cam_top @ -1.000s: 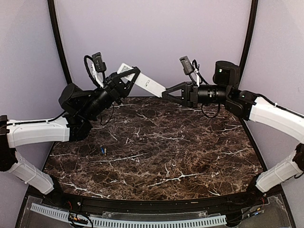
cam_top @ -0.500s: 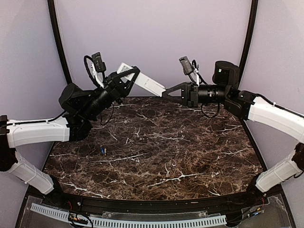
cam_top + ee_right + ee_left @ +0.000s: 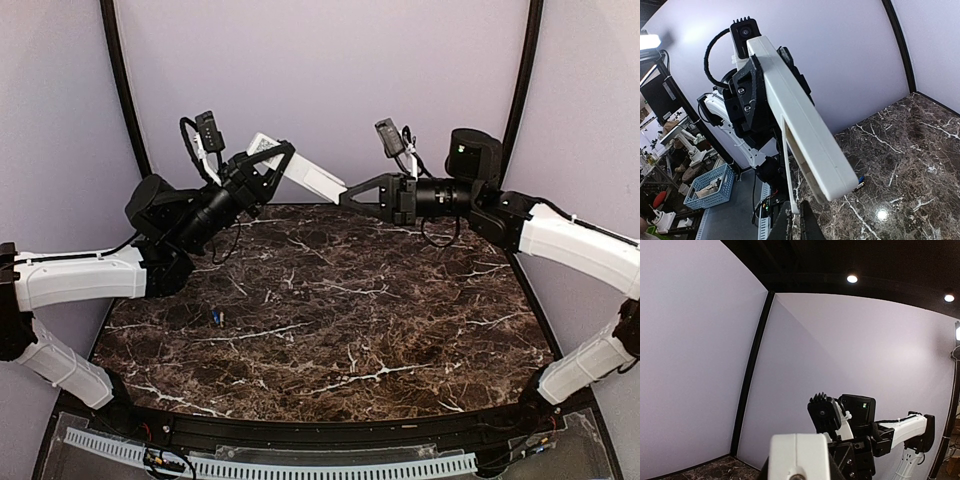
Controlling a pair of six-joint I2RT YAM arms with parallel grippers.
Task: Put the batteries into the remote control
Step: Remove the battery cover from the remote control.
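Note:
My left gripper (image 3: 280, 160) is shut on the white remote control (image 3: 312, 180) and holds it high above the table's far edge. In the right wrist view the remote (image 3: 805, 125) shows its plain back with the battery recess (image 3: 801, 159) open. My right gripper (image 3: 343, 196) is shut on the thin pale cover piece (image 3: 789, 170), pinched between the fingertips (image 3: 805, 222). The cover's lower end stands away from the remote and its upper end lies by the recess edge. The blue batteries (image 3: 215, 317) lie on the table, also seen past the remote's end (image 3: 860, 183). The remote's end (image 3: 797, 455) fills the bottom of the left wrist view.
The dark marble table (image 3: 340, 320) lies below both arms. Purple walls close the back and sides. The right arm's wrist camera (image 3: 826, 412) faces the left wrist view close by. A blue basket (image 3: 710, 187) stands off the table.
The right gripper has shifted very slightly left with the cover piece. The left arm and the batteries have not visibly moved.

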